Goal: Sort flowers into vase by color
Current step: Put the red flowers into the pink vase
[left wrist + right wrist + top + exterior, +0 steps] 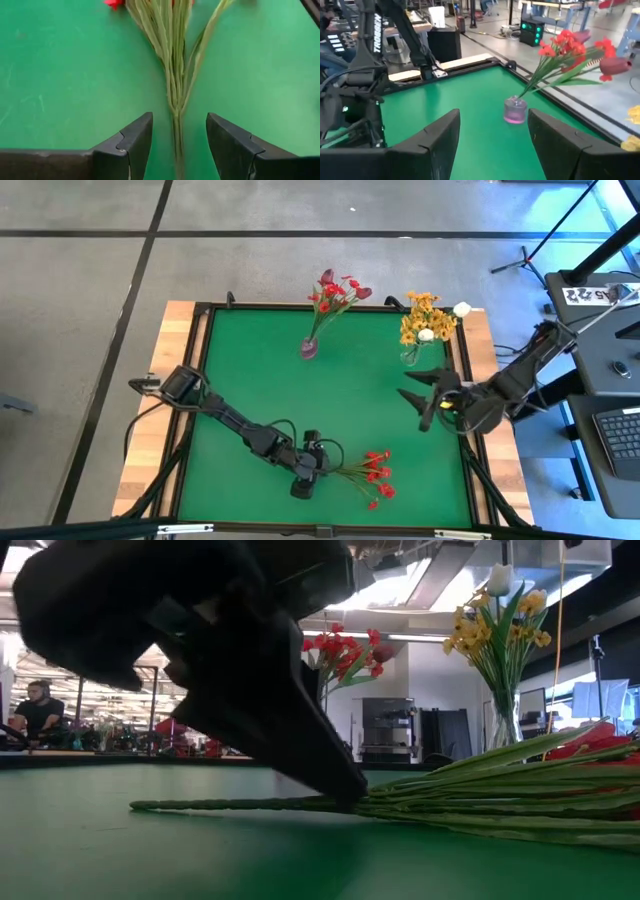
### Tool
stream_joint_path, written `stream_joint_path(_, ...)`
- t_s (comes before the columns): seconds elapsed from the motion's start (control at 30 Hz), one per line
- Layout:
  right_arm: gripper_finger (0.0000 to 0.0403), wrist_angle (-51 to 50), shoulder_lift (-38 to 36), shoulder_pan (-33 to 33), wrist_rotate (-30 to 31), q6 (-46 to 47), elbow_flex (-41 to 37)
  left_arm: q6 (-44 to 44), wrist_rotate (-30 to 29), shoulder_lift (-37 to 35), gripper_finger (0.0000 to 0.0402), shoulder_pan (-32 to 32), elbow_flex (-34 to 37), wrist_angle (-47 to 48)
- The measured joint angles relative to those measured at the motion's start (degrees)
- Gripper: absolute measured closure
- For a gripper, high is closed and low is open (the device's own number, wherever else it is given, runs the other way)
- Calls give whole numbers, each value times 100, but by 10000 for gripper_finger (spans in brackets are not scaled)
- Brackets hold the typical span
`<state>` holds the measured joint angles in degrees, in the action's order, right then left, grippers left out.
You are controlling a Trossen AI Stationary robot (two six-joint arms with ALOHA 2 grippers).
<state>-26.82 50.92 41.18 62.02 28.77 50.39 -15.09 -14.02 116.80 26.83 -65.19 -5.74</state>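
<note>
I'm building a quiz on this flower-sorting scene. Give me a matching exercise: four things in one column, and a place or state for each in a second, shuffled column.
Things:
1. red spray
2. pink vase
3. clear vase
4. right hand

Places or states:
A. holds yellow-orange blossoms and white tulips
B. open, in the air, empty, on the mat's right side
C. lying flat on the green mat, stem between the open left hand's fingers
D. holds red blossoms and dark tulips

Pairs: 1-C, 2-D, 3-A, 4-B
</note>
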Motion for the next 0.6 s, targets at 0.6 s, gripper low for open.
stream_joint_path(0.6, 169, 1046, 331, -34, -537, -22, -11, -96, 189, 415, 243, -227, -10, -577)
